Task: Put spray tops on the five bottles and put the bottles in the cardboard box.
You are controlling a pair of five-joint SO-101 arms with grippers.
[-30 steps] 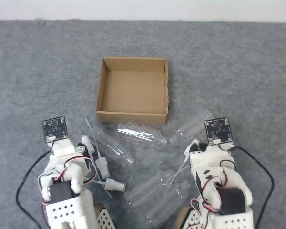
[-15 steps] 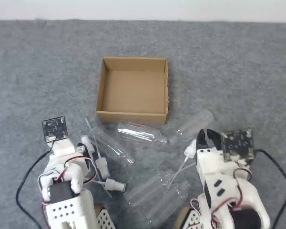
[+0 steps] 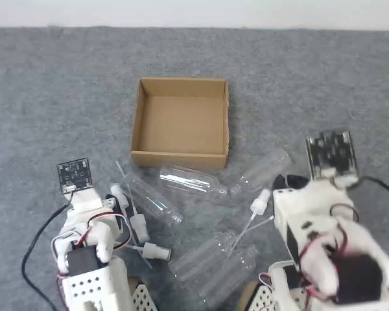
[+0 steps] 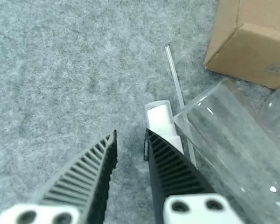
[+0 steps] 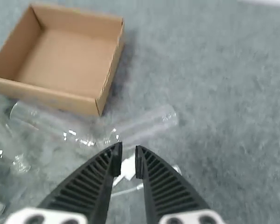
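Observation:
The open cardboard box (image 3: 181, 123) stands empty at mid-table. Several clear bottles lie capless on the grey carpet in front of it, among them one (image 3: 188, 180) along the box front, one (image 3: 262, 168) to its right and one (image 3: 204, 256) nearer the arms. White spray tops with long tubes lie loose, two (image 3: 261, 202) by my right arm and others (image 3: 139, 227) by my left arm. My left gripper (image 4: 129, 137) sits low, jaws nearly together and empty, a spray top (image 4: 161, 119) just ahead of one finger. My right gripper (image 5: 128, 154) is raised above the bottles, jaws close together, empty.
Grey carpet covers the table, with a pale strip along the far edge. In the right wrist view the box (image 5: 60, 60) lies beyond two bottles (image 5: 144, 123). Open carpet lies to the right of and behind the box.
My right arm has lifted and tilted back toward the right, its wrist camera rising away from the bottles. The left arm and all the bottles have stayed put.

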